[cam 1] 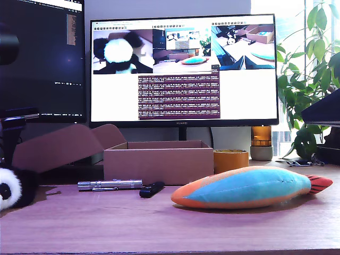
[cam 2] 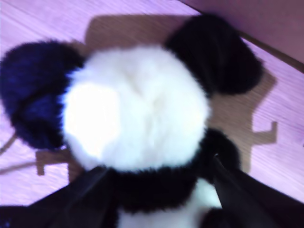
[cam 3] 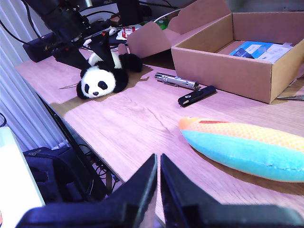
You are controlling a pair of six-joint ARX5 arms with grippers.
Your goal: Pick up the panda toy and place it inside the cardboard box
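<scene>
The panda toy [cam 2: 135, 107] lies on the wooden table, white head and black ears filling the first wrist view. My first gripper [cam 2: 156, 178] is open, one dark finger on each side of its black neck and body, touching the fur. The second wrist view shows that gripper [cam 3: 108, 50] down over the panda toy [cam 3: 100, 80]. In the exterior view only part of the panda toy [cam 1: 8, 187] shows at the left edge. The cardboard box [cam 1: 158, 162] stands open mid-table, lid flap leaning back. My second gripper [cam 3: 158, 164] is shut and empty, hovering above the table's near edge.
A large blue-and-orange plush fish [cam 1: 249, 187] lies on the exterior view's right. A silver flashlight [cam 1: 109, 184] and a small black stick [cam 1: 151, 189] lie in front of the box. A tape roll [cam 1: 230, 159] stands beside it. Blue and white items [cam 3: 259, 49] lie inside the box.
</scene>
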